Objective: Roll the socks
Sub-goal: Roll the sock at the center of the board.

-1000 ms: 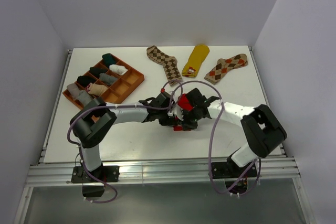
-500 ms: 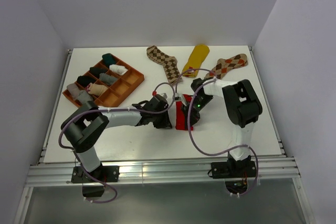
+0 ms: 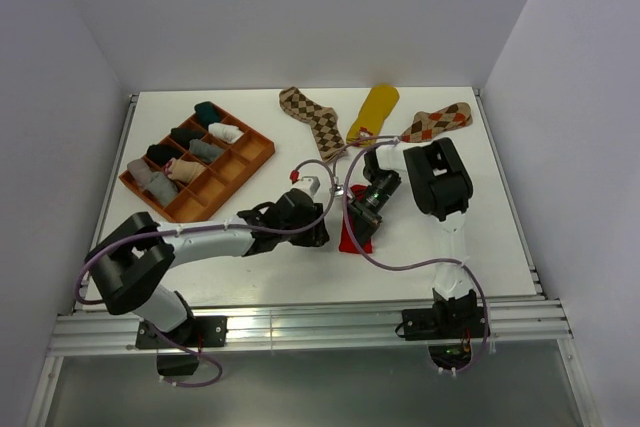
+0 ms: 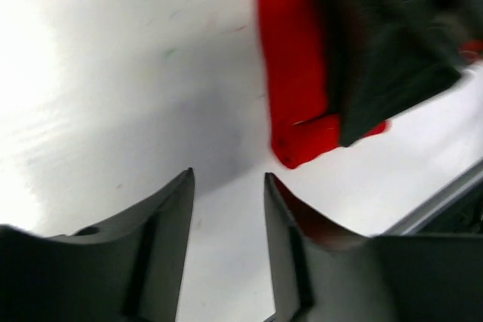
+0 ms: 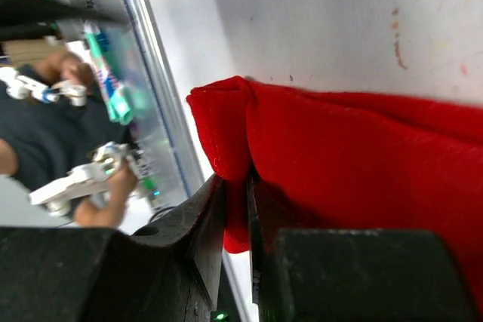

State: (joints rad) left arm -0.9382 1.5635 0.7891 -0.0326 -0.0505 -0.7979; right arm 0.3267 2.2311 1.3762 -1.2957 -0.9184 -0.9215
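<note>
The red sock point(image 3: 352, 239) lies folded near the middle of the table. My right gripper point(image 3: 359, 225) is shut on one folded edge of the red sock point(image 5: 355, 156), with fabric pinched between the jaws of the right gripper point(image 5: 235, 180). In the left wrist view my left gripper point(image 4: 226, 176) stands open and holds nothing. It sits just left of the red sock point(image 4: 296, 73), apart from it, and in the top view the left gripper point(image 3: 326, 234) is close beside it. A brown argyle sock point(image 3: 315, 119), a mustard yellow sock point(image 3: 372, 114) and a second argyle sock point(image 3: 432, 128) lie flat at the back.
The orange compartment tray point(image 3: 255, 152) stands at the back left with several rolled socks in its cells. The table's metal front rail point(image 3: 300, 325) runs along the near edge. White walls close in the sides and back.
My left gripper has opened, let go of the red sock and drawn back to the left. The right arm has swung round behind the sock, which has shifted slightly nearer.
</note>
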